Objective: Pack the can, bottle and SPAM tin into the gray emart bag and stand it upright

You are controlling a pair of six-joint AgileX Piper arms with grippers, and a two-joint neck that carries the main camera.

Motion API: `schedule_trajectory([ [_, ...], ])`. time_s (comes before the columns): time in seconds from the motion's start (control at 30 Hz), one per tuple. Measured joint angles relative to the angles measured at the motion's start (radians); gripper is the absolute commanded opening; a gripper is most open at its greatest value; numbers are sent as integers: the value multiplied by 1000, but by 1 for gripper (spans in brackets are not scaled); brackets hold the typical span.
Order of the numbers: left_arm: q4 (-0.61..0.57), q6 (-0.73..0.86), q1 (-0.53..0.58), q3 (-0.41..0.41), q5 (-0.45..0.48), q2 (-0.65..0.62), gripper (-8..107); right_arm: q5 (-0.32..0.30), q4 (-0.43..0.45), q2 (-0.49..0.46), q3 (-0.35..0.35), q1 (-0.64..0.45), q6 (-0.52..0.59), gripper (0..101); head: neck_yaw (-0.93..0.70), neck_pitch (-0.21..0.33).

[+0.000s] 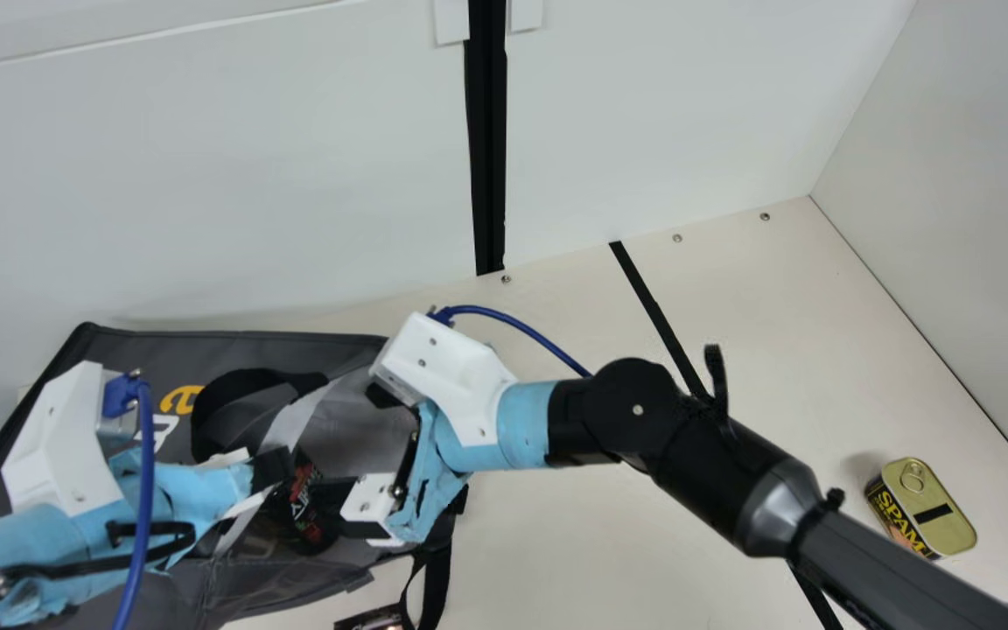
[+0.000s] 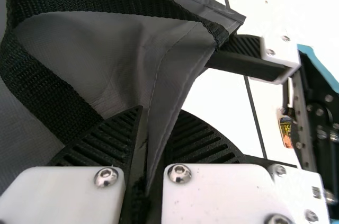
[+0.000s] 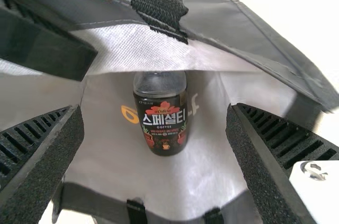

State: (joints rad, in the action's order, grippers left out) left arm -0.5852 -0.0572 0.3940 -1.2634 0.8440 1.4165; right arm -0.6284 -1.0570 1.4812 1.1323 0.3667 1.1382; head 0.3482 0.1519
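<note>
The gray emart bag (image 1: 342, 429) lies on its side at the main view's left, its mouth held partly raised. My left gripper (image 1: 269, 472) is over the bag; in the left wrist view the left gripper (image 2: 151, 155) is shut on the rim of the bag (image 2: 175, 70), beside a black strap. My right gripper (image 1: 351, 451) stands open at the bag's mouth. Inside the bag (image 3: 212, 176) is the dark bottle (image 3: 161, 113), ahead of the open right gripper (image 3: 154, 128) and not between its fingers. The SPAM tin (image 1: 924, 507) lies on the table at far right.
A dark printed item (image 1: 370, 619) lies at the main view's bottom edge beside a bag strap (image 1: 436, 586). White walls (image 1: 206, 175) stand behind and to the right. My right forearm crosses the table between bag and tin.
</note>
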Motion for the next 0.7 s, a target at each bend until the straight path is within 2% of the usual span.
schedule_trajectory([
  [0.37, 0, 0, 0, 0, 0, 0, -8, 47, 127, -139, -70, -18, -169, 95, -2, 0],
  [0.7, 0, 0, 0, 0, 0, 0, -8, 54, 302, -271, -116, -65, -368, 95, 0, -2],
])
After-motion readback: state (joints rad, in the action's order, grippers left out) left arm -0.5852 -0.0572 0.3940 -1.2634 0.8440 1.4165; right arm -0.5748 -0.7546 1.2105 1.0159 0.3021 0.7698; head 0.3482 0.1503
